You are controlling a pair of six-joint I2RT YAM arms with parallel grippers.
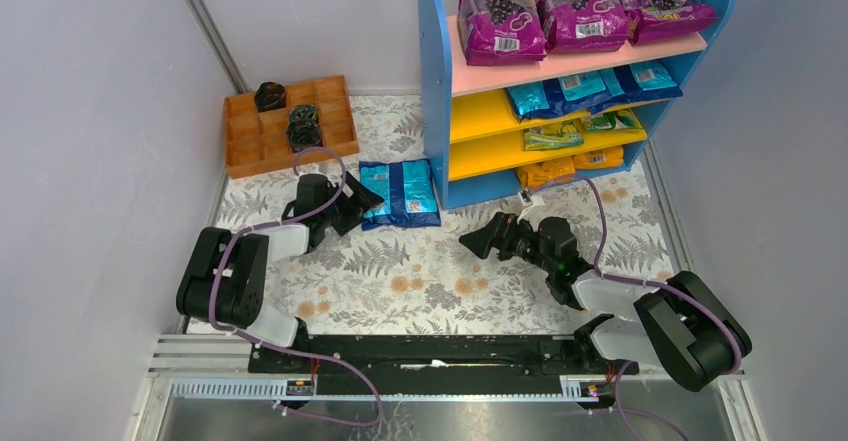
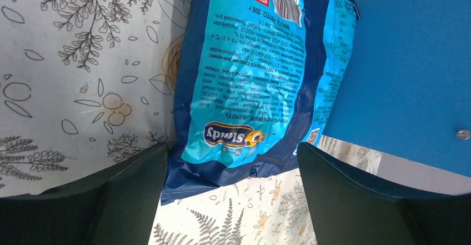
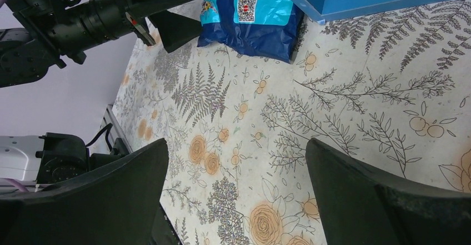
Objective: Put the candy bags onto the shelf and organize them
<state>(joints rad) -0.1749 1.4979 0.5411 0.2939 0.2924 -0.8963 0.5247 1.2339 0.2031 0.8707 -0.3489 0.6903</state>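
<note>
One shiny blue candy bag lies on the floral cloth, just left of the shelf [image 1: 434, 91]. My left gripper [image 1: 365, 206] is at its left edge. In the left wrist view it [image 2: 232, 151] stands open, its fingers straddling the near end of the blue bag [image 2: 250, 84], apart from it on the right. The shelf's yellow boards hold blue bags [image 1: 590, 86] and green-yellow bags [image 1: 560, 133]; the blue bottom board holds orange bags [image 1: 565, 166]. My right gripper [image 1: 475, 239] hovers open over bare cloth [image 3: 236, 145], with the blue bag [image 3: 250, 11] farther ahead.
Three purple bags [image 1: 580, 11] sit on the pink top board. An orange compartmented tray [image 1: 245, 151] with dark bundles stands at the back left. Grey walls close in both sides. The shelf's blue side panel [image 2: 411, 61] is right beside the blue bag.
</note>
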